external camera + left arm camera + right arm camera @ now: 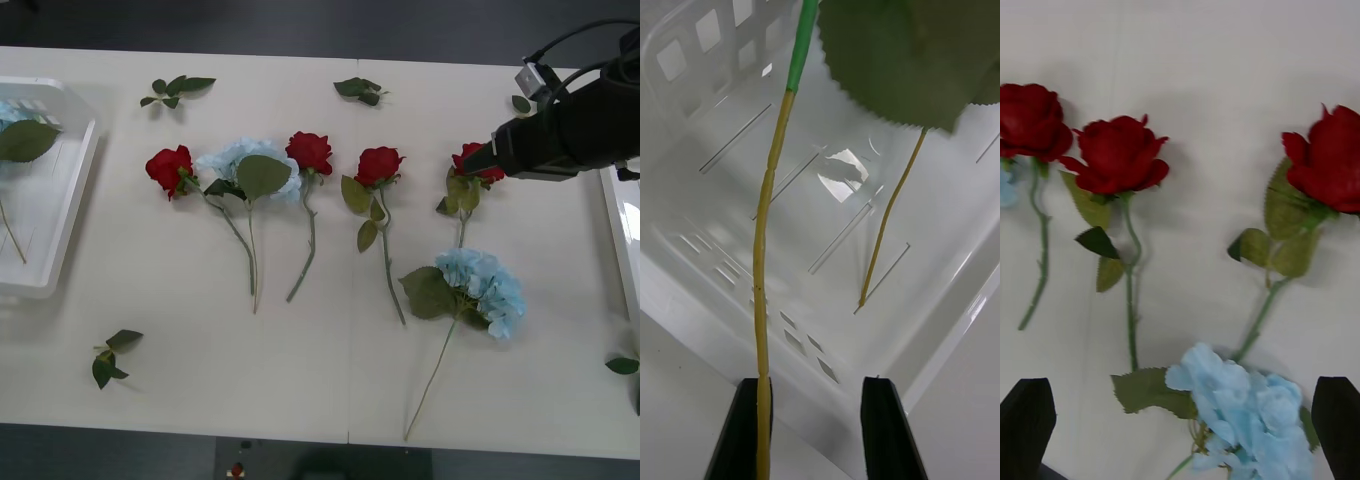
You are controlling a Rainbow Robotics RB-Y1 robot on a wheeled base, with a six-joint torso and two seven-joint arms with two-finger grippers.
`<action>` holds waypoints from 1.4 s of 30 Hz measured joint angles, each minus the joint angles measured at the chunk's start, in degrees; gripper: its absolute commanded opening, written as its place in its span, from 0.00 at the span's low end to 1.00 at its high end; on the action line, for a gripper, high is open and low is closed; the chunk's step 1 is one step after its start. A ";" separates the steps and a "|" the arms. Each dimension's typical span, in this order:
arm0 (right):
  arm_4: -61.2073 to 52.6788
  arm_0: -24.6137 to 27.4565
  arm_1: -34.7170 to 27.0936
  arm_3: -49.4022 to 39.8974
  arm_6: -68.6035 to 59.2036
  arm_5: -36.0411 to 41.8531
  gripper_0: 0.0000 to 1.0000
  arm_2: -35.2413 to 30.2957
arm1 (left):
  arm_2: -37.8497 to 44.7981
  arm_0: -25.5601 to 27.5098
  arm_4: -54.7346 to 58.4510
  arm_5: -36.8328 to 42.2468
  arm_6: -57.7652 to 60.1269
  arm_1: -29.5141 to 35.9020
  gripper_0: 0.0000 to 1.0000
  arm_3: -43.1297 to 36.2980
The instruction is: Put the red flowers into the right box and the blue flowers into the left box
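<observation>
Several red flowers lie in a row on the table: rose [170, 168], rose [310, 152], rose [379, 165] and rose [478, 160]. My right gripper [490, 157] hovers over that last rose, open; its wrist view shows the rose [1334, 157] ahead and black fingers [1026, 427] spread wide. Blue flowers lie at the middle left [245, 160] and front right [485, 290]. A third [10, 115] rests in the left box [60, 230]. My left gripper [820, 431] is over the left box [707, 247], fingers apart, a yellow-green stem [764, 300] against one finger. The right box [625, 235] is at the right edge.
Loose leaf sprigs lie at the back left [175, 90], back middle [358, 90], front left [112, 358] and front right [622, 365]. A second thin stem [887, 217] lies on the slotted floor of the left box. The front of the table between the flowers is bare.
</observation>
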 measured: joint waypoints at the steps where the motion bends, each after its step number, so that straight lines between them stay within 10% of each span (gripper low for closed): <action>1: 1.45 0.00 0.00 0.00 -0.51 0.88 1.00 0.00 | 0.00 0.00 0.00 0.00 -0.47 0.00 0.84 -0.02; 3: 3.79 0.00 0.00 0.00 -1.85 2.08 1.00 0.00 | 0.00 0.00 0.00 0.00 -1.70 0.00 0.98 -0.14; 26: 21.31 0.02 6.68 13.78 -2.89 -11.24 1.00 3.79 | 3.14 -0.35 10.74 2.78 -1.22 0.00 1.00 -17.63; 42: 27.05 -0.11 9.51 23.28 -2.87 -24.10 1.00 9.69 | -12.17 -20.54 -17.73 23.21 23.59 -5.96 1.00 -23.22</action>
